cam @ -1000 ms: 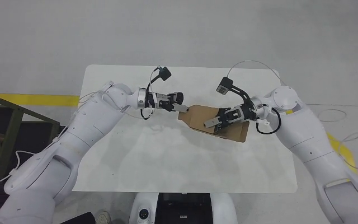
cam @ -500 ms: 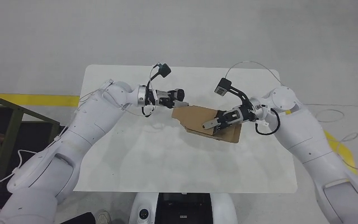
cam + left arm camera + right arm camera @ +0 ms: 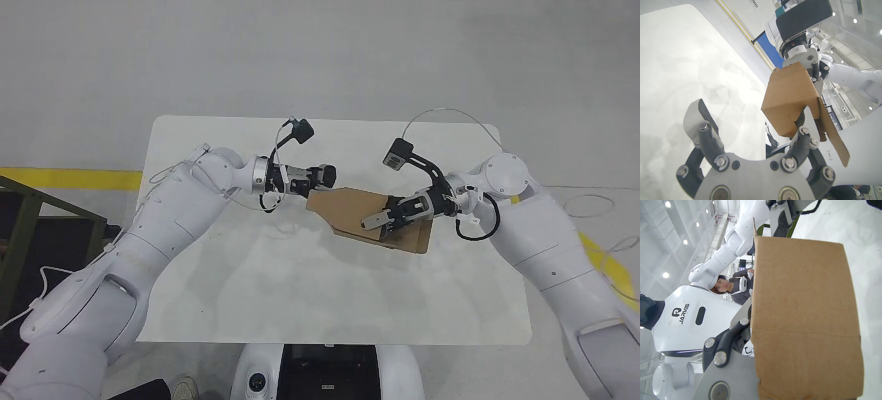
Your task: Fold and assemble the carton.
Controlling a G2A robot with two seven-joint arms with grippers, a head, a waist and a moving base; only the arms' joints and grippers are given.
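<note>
A: The left gripper (image 3: 753, 106)?
B: Spread wide, one finger poked into the carton (image 3: 791, 98) end, probably to pry it square.
A: And the carton?
B: Over the bench (image 3: 300, 290) middle; the right gripper (image 3: 385, 219) pinches its wall as an anchor.

You're in an industrial hall: spot lamps (image 3: 665, 275) and roof girders (image 3: 676, 228) beyond your right claw (image 3: 375, 222), yellow floor tape (image 3: 735, 15) past the left claw (image 3: 753, 103).
</note>
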